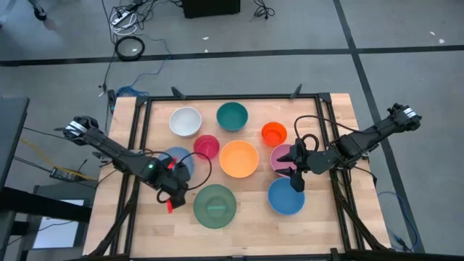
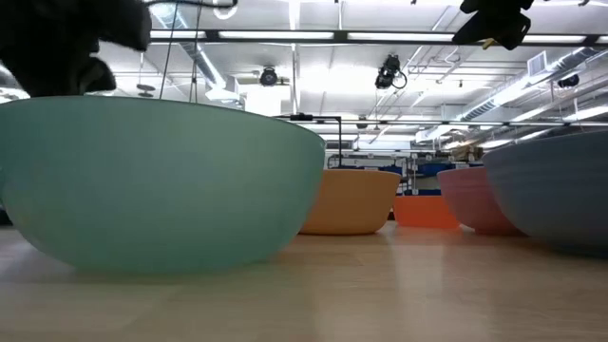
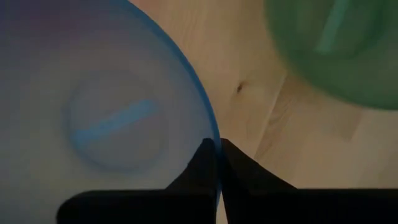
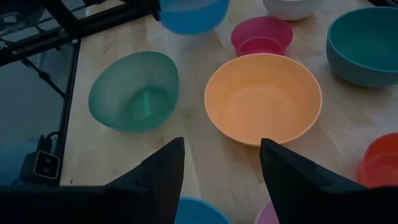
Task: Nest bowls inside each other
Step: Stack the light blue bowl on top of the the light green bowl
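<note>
Several bowls sit on their bases on the wooden table (image 1: 330, 116): white (image 1: 185, 121), teal (image 1: 232, 116), small orange-red (image 1: 274, 133), small red (image 1: 206, 146), orange-yellow (image 1: 239, 159), pink (image 1: 279, 156), blue (image 1: 286, 197) and green (image 1: 214, 206). A second blue bowl (image 1: 177, 159) lies under my left arm, with my left gripper (image 3: 216, 163) shut on its rim. My right gripper (image 4: 221, 149) hangs open over the pink and the near blue bowl (image 4: 193, 211), touching nothing. My left gripper pinches the blue bowl's rim (image 3: 214, 140) on the side toward the green bowl (image 3: 336, 50). One finger (image 3: 199, 171) is inside the bowl and one (image 3: 245, 177) outside. The fingers come from above, pointing steeply down. Whether the bowl's base is off the table, I cannot tell.
Black frame rails (image 1: 141, 138) run along the table's left and right sides. The low view looks past the green bowl (image 2: 161, 180) to the orange-yellow (image 2: 347, 201), orange-red (image 2: 426, 211), pink (image 2: 475, 199) and blue (image 2: 560, 195) bowls. Bare wood shows at the near left (image 1: 145, 232).
</note>
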Robot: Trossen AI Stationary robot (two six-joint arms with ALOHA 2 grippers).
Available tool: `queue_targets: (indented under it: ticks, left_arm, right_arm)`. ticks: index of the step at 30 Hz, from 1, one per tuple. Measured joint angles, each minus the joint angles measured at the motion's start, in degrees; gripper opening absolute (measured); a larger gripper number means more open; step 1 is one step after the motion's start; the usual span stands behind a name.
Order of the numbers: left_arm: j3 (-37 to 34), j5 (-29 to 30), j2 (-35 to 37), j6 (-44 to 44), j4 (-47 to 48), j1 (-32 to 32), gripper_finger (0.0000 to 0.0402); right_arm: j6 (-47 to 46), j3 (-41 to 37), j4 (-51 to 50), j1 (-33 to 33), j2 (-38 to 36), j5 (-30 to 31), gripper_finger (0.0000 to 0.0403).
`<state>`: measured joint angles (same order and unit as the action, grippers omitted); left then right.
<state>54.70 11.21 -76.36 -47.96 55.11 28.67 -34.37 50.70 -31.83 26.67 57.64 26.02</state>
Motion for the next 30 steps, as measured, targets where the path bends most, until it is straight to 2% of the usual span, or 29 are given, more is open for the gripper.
queue_targets:
  ticks: [8, 13, 19, 30]
  left_arm:
    - [10.0, 9.0, 0.0, 5.7, 0.2, 2.9, 0.0007]
    - [14.4, 9.7, 0.0, 11.2, -4.9, 4.6, 0.0007]
    - [14.5, 7.7, -1.6, 15.6, -15.8, 6.4, 0.0006]
    - [14.5, -1.6, -8.5, 15.7, -18.7, 6.8, 0.0006]
  right_arm:
    - [0.4, 0.0, 0.0, 0.0, 0.0, 1.0, 0.0198]
    - [0.6, 0.0, -0.1, 0.0, 0.0, 1.0, 0.0198]
    - [0.9, 0.0, 0.0, 0.0, 0.0, 1.0, 0.0198]
    - [1.0, 0.0, 0.0, 0.0, 0.0, 1.0, 0.0198]
